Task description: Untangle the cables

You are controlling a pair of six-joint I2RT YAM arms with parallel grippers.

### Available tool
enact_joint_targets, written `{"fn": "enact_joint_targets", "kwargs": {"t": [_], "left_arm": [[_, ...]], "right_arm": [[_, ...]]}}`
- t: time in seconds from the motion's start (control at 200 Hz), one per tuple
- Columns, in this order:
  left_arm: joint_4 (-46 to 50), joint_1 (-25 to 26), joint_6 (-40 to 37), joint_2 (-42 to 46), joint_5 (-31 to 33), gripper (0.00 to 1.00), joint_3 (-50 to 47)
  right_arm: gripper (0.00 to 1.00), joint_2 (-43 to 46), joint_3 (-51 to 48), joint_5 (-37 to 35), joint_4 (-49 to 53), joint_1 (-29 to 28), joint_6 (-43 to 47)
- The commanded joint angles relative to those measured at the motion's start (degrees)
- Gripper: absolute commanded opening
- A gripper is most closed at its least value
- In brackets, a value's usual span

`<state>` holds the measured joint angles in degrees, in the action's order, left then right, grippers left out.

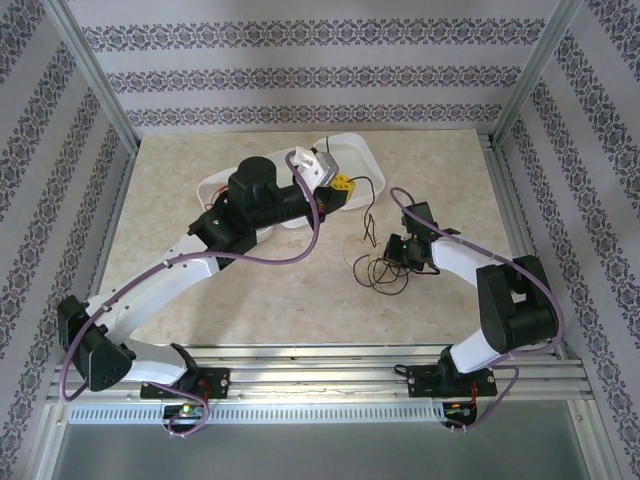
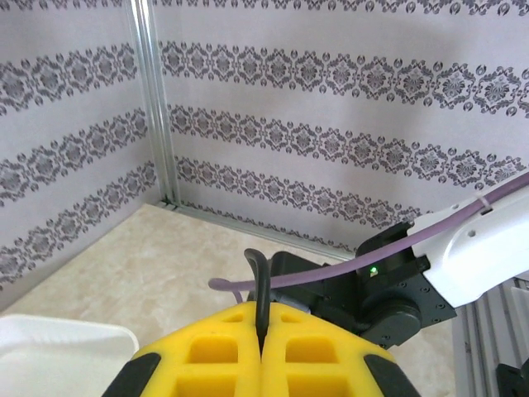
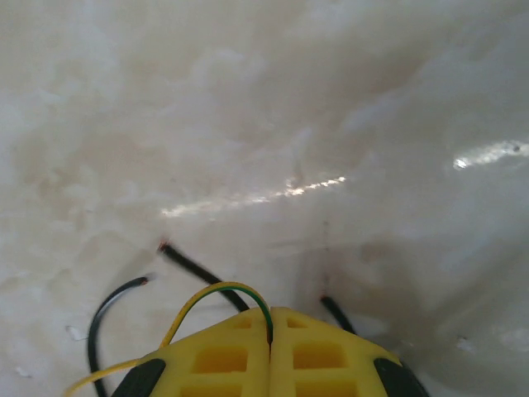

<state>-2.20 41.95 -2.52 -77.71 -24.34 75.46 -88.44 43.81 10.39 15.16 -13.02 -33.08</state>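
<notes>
The cables [image 1: 377,272] lie in a loose tangle of black and yellowish strands on the table, right of centre. My right gripper [image 1: 388,256] is down at that tangle. In the right wrist view its yellow fingers [image 3: 331,356] are shut on a yellow-green cable [image 3: 221,291] that loops out from between the tips, with black cable ends [image 3: 194,269] on the table just beyond. My left gripper [image 1: 345,186] is raised by the white tray, shut on a black cable [image 2: 263,285] that stands up between its fingertips and hangs down [image 1: 370,208] toward the tangle.
A white tray [image 1: 345,150] sits at the back centre of the table, and its corner [image 2: 58,356] shows low on the left in the left wrist view. The right arm [image 2: 397,289] with its purple cable stands just beyond the left gripper. Patterned walls enclose the table.
</notes>
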Motion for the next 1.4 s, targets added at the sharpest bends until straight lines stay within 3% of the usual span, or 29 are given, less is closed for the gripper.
{"fn": "enact_joint_targets", "kwargs": {"t": [0.0,0.355,0.51,0.655,0.839,0.999,1.069,1.394], "left_arm": [[-1.2,0.7,-3.6,0.8,1.1,0.0,2.6],[-0.2,0.7,-5.2,-2.2,3.2,0.0,6.4],[-1.7,0.7,-3.8,-3.6,2.9,0.0,7.3],[-1.5,0.7,-2.0,-5.8,4.4,0.0,9.2],[1.4,0.7,-1.9,-8.4,13.2,0.0,12.5],[1.9,0.7,-1.2,-9.9,7.7,0.0,13.9],[2.1,0.7,-0.8,-10.5,7.5,0.0,14.5],[1.1,0.7,0.1,-11.2,7.3,0.0,14.9]], "right_arm": [[0.0,0.0,-0.5,0.0,1.4,0.9,0.2],[0.0,5.3,-1.0,-0.7,3.5,0.9,3.0],[0.15,11.9,-3.8,0.7,-1.1,-0.1,3.5],[0.21,18.6,-4.7,-3.2,0.1,-1.1,4.8],[0.28,24.1,-5.9,-6.9,2.2,-0.7,4.5],[0.37,28.5,-7.5,-5.8,0.0,-0.8,4.2],[0.43,31.0,-8.1,-4.7,-1.5,-1.4,4.5],[0.57,43.1,-12.5,-5.4,-4.0,-7.3,5.8]]}}
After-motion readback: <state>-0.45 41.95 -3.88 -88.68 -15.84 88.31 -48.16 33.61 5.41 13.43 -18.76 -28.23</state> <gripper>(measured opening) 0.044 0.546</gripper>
